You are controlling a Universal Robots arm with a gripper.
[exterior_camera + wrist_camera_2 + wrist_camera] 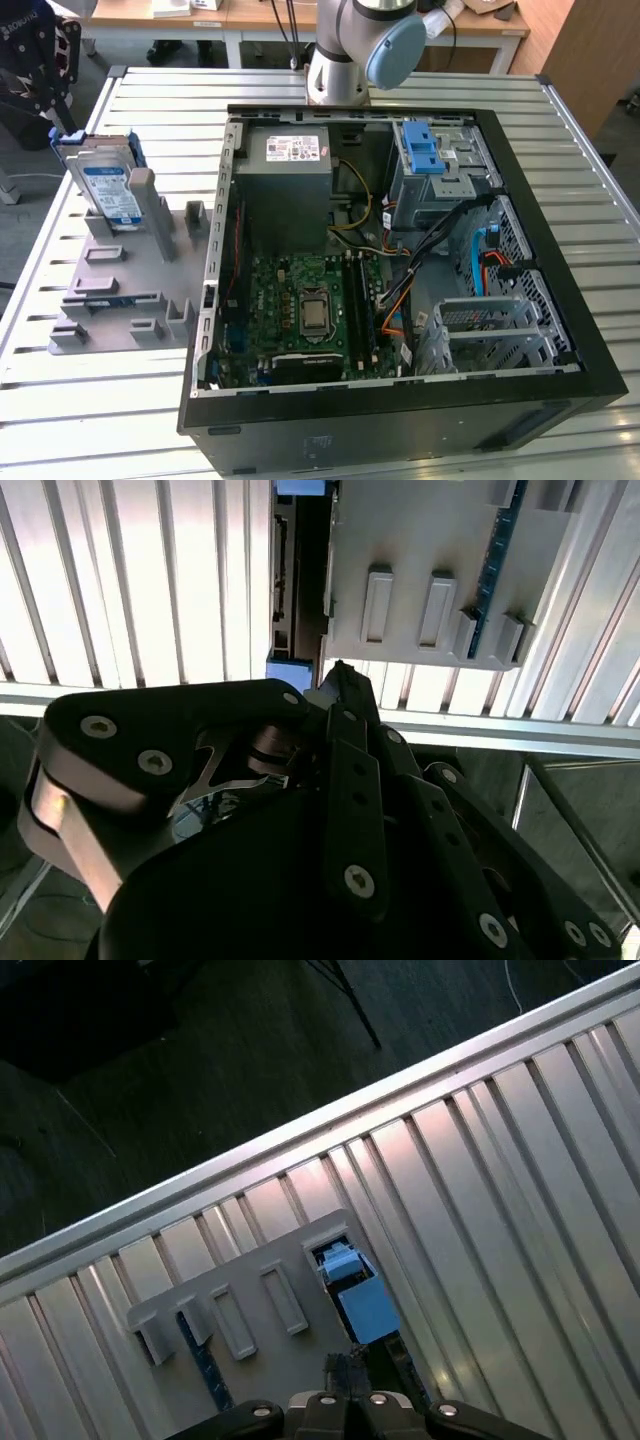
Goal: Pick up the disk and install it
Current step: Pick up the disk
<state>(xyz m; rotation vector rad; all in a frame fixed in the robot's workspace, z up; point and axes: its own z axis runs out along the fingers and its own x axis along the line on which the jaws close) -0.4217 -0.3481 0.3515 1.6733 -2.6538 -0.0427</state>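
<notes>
Currently the silver, blue-framed disk (105,188) is leaning in a grey holder (130,285) at ten o'clock of the computer case (400,420), its base hiding behind a post (142,200); the gripper (346,1365) is pressing its fingers together.

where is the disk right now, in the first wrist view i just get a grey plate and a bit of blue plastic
Observer: In the exterior view the disk stands on edge in the grey fixture, with its label facing the camera.
Operator: ok and where's the computer from there
Observer: The open computer case sits beside the fixture on the exterior view's right, on the same slatted table.
Operator: is anything holding the disk
Observer: No. In the exterior view nothing touches it except the fixture.
</notes>
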